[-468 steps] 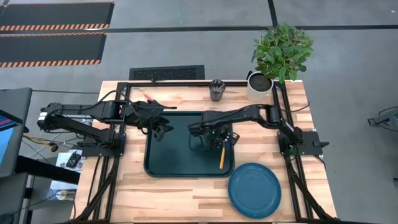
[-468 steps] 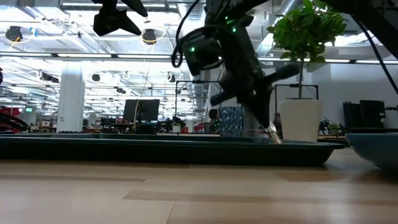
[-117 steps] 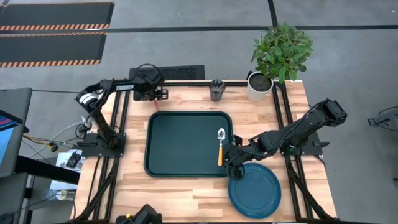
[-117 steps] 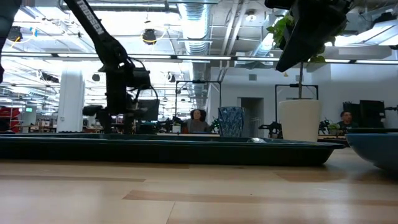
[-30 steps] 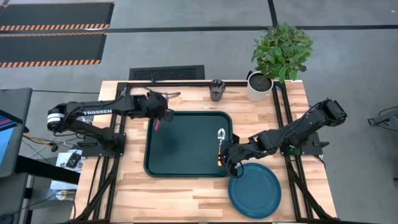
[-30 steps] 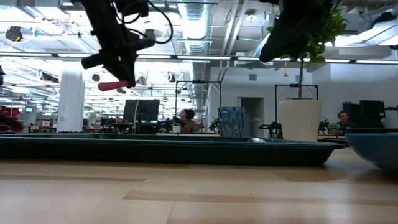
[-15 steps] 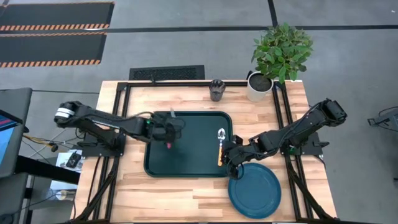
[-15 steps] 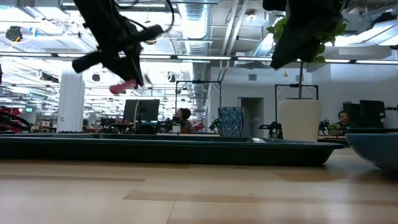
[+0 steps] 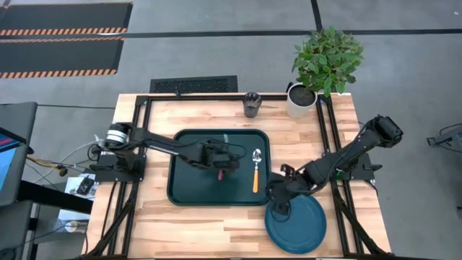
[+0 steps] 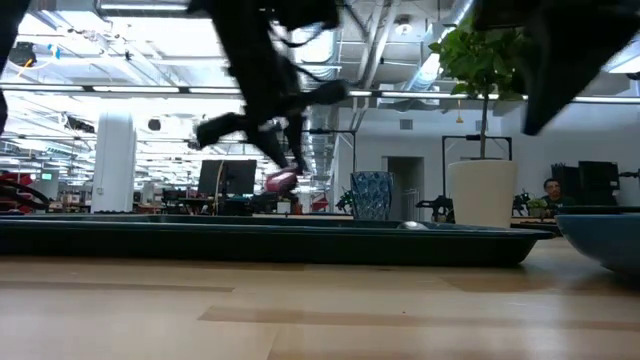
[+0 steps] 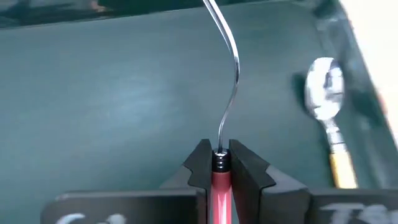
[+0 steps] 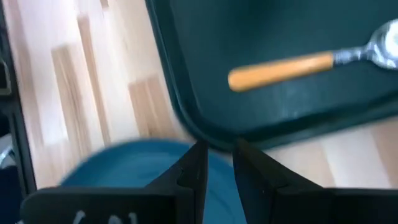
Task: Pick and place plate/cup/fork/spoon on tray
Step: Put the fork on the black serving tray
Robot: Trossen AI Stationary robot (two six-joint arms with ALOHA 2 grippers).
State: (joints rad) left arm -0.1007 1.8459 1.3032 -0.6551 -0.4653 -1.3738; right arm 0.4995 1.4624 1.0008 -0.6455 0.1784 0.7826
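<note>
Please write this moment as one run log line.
left hand: holds fork above tray | right hand: open, near plate | spoon: on tray

matt green tray (image 9: 189,189), pale wood-grain table (image 9: 216,230), glossy metal spoon (image 11: 326,98)

From overhead the left gripper (image 9: 220,160) covers most of the fork (image 9: 224,139), but its handle end can be made out there. In the left wrist view the tines run off the picture's edge and the spoon (image 11: 328,127) is smeared. At table height the plate (image 10: 603,240) is cut by the frame, and the right arm is only a dark blur. In the right wrist view the plate's rim blurs behind the right gripper (image 12: 217,163), contact impossible to judge
</note>
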